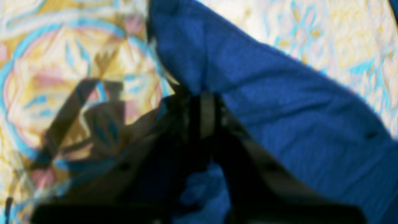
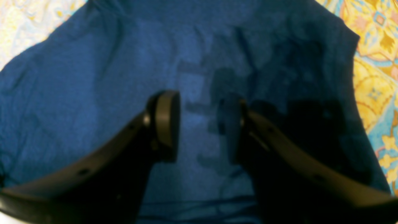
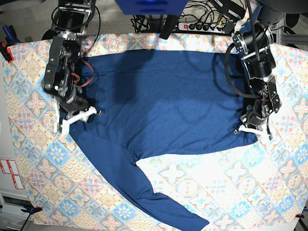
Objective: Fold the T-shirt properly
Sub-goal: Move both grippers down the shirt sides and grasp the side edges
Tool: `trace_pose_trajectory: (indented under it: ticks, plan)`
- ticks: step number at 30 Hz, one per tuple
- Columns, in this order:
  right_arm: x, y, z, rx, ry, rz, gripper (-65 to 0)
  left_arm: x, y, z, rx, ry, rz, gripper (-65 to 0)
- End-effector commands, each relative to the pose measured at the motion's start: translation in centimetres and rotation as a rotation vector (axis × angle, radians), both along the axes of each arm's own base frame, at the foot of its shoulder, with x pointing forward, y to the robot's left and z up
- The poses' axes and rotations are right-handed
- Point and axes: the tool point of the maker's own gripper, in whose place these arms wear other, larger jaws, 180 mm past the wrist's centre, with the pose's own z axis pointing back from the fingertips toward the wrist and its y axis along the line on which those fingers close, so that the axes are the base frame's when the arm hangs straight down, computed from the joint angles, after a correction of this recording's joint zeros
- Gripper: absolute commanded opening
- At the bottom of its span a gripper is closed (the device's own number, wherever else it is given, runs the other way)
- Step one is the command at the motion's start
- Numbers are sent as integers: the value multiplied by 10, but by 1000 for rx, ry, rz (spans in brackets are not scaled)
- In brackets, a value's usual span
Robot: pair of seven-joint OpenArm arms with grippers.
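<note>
The T-shirt (image 3: 163,106) lies spread out on the patterned tablecloth (image 3: 202,178), dark navy, with one long sleeve (image 3: 144,190) trailing toward the front edge. At the shirt's right-hand corner my left gripper (image 3: 251,128) is shut, pinching the fabric edge. In the left wrist view the cloth (image 1: 279,118) gathers into the closed fingertips of the left gripper (image 1: 203,101). On the shirt's left side my right gripper (image 3: 81,115) stands open. The right wrist view has its two pads (image 2: 166,119) apart well above flat blue fabric (image 2: 77,93), with nothing between them at the right gripper (image 2: 199,124).
A dark thing sits at the back edge, beside a blue object (image 3: 151,6). Red-lined markings show at the table's left edge. Patterned cloth shows around the shirt at the front and right.
</note>
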Motion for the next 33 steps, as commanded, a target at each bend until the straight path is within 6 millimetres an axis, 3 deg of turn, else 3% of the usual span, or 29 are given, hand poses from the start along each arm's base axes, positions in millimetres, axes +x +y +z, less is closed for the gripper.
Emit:
trace_pose_trajectory:
  ticks: [1,9,13,18,21,33]
  plan:
    - [18,-6,15,-10,-61,-4,-418,13,10,19,25,-50,4,-650]
    - [50,-33,10,-37,-29,-19,-416,5,21,48,117,-123,-17,-650]
    - [73,-58,10,-53,-2,-44,-411,-1,23,55,145,-140,-25,-650]
    - [99,-76,14,-94,32,-30,-332,-8,25,56,163,-143,-31,-650]
    - [112,-75,7,-159,45,24,-310,-9,25,55,162,-139,-31,-650]
    - [108,-82,-51,-405,128,205,-312,-11,26,54,161,-137,-26,-650]
